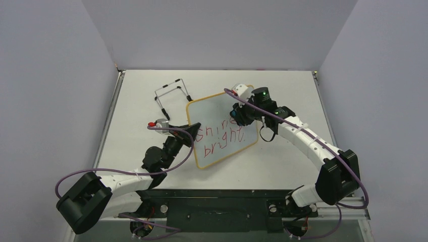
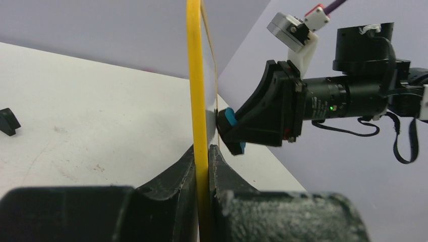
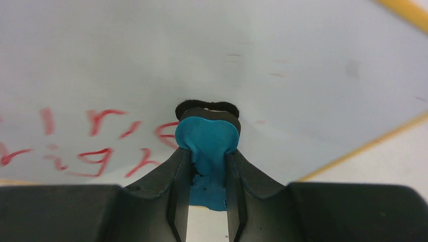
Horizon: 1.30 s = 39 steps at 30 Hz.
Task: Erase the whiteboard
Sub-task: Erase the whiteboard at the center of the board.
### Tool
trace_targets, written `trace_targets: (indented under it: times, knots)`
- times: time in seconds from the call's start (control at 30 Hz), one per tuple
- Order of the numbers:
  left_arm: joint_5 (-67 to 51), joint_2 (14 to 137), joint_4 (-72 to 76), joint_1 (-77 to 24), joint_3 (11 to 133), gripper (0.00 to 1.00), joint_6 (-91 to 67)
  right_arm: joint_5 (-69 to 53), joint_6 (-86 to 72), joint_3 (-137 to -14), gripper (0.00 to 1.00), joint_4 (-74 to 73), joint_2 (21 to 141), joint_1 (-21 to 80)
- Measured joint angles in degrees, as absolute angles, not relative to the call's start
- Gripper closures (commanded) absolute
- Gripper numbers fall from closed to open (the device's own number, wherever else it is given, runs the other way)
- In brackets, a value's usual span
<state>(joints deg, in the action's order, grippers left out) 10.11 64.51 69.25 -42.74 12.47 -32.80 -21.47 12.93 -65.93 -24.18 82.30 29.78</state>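
The whiteboard (image 1: 217,121), white with a thin yellow frame and red handwriting, is held tilted above the table. My left gripper (image 1: 191,130) is shut on its left edge; in the left wrist view the yellow frame (image 2: 194,75) runs between the fingers of my left gripper (image 2: 203,151). My right gripper (image 1: 237,115) is shut on a blue eraser (image 3: 207,138) with a black felt pad and presses it against the board's face (image 3: 151,60), just right of the red writing. The right gripper and eraser (image 2: 229,118) also show in the left wrist view.
A thin silver wire stand (image 1: 170,93) with black joints sits on the table behind the board at the left. Grey walls close in the table on three sides. The near edge carries a dark mounting rail (image 1: 222,206).
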Motion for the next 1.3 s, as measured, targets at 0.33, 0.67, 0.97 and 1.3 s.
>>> trace_targets:
  times: [0.33,0.67,0.97,1.3]
  knots:
    - [7.6,64.7,70.0,-42.8,12.5,1.00,-32.1,-6.7,5.0,-64.4,1.00,-15.3,81.3,25.7]
    - [9.5,65.2,69.6,-42.8,12.4,1.00,-33.2,-14.4,5.2,-65.6,1.00,-15.1,81.0,33.8]
    - [8.0,65.5,70.1,-42.8,12.4,1.00,-32.8,-10.9,1.0,-65.7,1.00,-14.0,81.0,26.9]
    - [8.4,66.8,70.6,-42.9,12.4,1.00,-33.6,-22.6,4.8,-69.2,1.00,-17.2,81.7,37.4]
